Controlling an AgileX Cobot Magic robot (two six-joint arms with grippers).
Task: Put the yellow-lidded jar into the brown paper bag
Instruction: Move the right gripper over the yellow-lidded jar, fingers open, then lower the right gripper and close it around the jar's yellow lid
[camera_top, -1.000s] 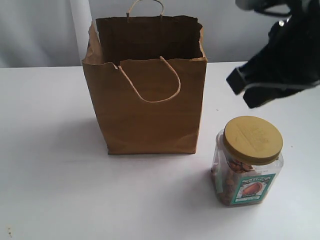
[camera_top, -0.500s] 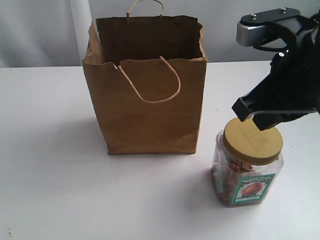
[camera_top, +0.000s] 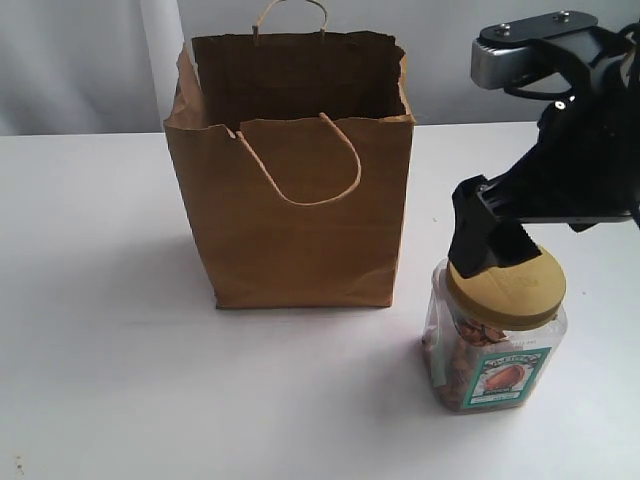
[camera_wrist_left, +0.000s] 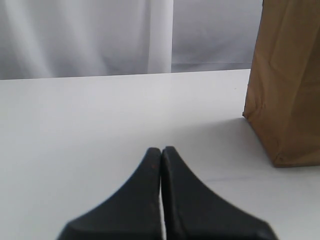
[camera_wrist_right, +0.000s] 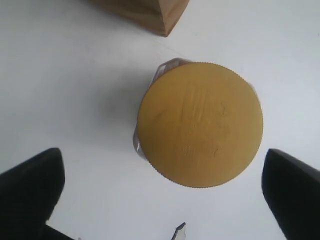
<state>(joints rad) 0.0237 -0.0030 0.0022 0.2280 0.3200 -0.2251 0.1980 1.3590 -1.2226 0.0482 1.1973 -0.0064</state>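
The yellow-lidded jar (camera_top: 495, 340) stands upright on the white table, to the right of the brown paper bag (camera_top: 295, 200); its mustard lid (camera_wrist_right: 201, 123) fills the middle of the right wrist view. My right gripper (camera_top: 497, 250) hovers just above the lid, open, with one dark finger (camera_wrist_right: 30, 192) wide on each side and nothing held. The bag stands upright with its mouth open, one side (camera_wrist_left: 285, 85) showing in the left wrist view. My left gripper (camera_wrist_left: 162, 152) is shut and empty, low over bare table, apart from the bag.
White tabletop (camera_top: 100, 350) runs all around, with a pale curtain (camera_top: 80, 60) behind. A corner of the bag's base (camera_wrist_right: 150, 12) lies close to the jar in the right wrist view.
My right gripper has come down a little and opened over the jar's lid. Jar and bag have not moved.
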